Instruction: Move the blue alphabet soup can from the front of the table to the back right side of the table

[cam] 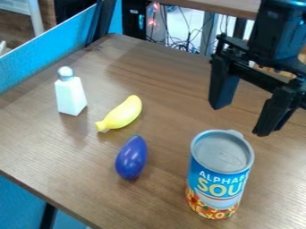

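Hanging with its two fingers spread well apart, the black gripper (241, 118) at the upper right of the frame holds nothing, so no grasp is made. Nearest to it, a blue cylindrical soup can with a grey metal lid (220, 185) stands upright at lower right, bold pale lettering across its label above an orange-red patterned band. Left of the can lies a glossy dark-blue toy eggplant (131, 157), near a yellow toy banana (122, 114); a white tapered shaker with silver cap (71, 94) stands upright at upper left, all on the brown wooden table (161, 76).
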Robot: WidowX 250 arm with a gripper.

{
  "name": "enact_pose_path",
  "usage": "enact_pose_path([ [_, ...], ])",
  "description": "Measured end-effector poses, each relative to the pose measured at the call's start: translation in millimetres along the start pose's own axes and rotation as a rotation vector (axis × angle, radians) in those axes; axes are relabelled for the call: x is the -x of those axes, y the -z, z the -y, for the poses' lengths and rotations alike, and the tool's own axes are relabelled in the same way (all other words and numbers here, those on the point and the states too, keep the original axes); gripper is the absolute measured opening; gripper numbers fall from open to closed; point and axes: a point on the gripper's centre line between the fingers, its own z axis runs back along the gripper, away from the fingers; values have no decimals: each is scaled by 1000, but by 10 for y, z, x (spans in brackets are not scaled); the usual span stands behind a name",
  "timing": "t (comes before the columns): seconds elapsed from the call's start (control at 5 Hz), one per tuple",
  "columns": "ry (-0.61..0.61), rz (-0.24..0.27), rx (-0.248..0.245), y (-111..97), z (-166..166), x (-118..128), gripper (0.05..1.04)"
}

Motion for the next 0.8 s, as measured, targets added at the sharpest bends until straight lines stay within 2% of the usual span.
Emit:
enact_pose_path([
  [0.2, -10, -22, -43, -2, 65, 59, 1006],
  [0.4, -28, -9, -48, 56, 109, 243, 1005],
  [0.6, -22, -140, 4, 286, 169, 503, 1006],
  [0.8, -35, -275, 8, 408, 192, 682, 1006],
])
